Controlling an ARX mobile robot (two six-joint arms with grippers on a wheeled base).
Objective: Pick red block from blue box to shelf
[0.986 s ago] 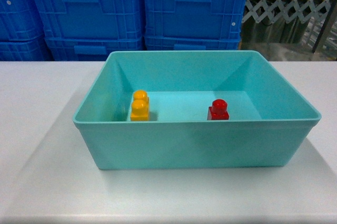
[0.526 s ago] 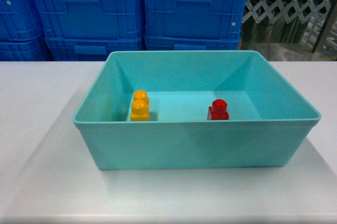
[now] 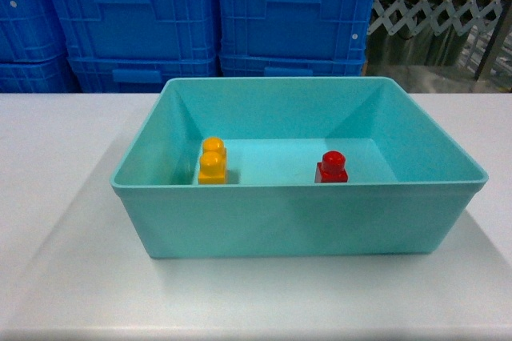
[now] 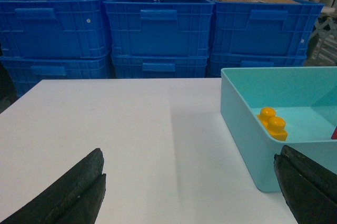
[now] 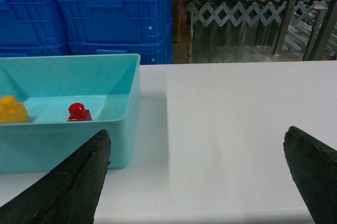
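We take the blue box (image 3: pixel 298 211) as our landmark: it sits on the white table (image 3: pixel 56 197), open side up. Inside it, on the floor right of the middle and a little toward the near wall, stands the red block (image 3: pixel 331 168), upright with its single stud on top. It touches nothing but the floor of the box. Well apart from it, toward the left wall of the box, stands the yellow brick (image 3: pixel 212 162), also upright, its two studs lined up front to back.

Behind the box, beyond the far edge of the table, we see dark blue crates (image 3: pixel 208 21) stacked in rows; the one behind the right half of the box has small packets heaped on top. To the right of the crates, behind the box's right corner, is a grey folding lattice gate (image 3: pixel 432 17). In the right wrist view, metal posts (image 5: pixel 288 11) of a rack rise far to the right of the box; we cannot say more about it.

Neither arm shows in the head view. In the left wrist view our left gripper (image 4: pixel 192 195) hangs over bare table to the left of the box, its two dark fingers spread wide with nothing between them; the right finger lies near the box's near left corner. In the right wrist view our right gripper (image 5: pixel 202 182) is over the table to the right of the box, its fingers likewise spread wide and holding nothing, the left finger in front of the box's right wall.
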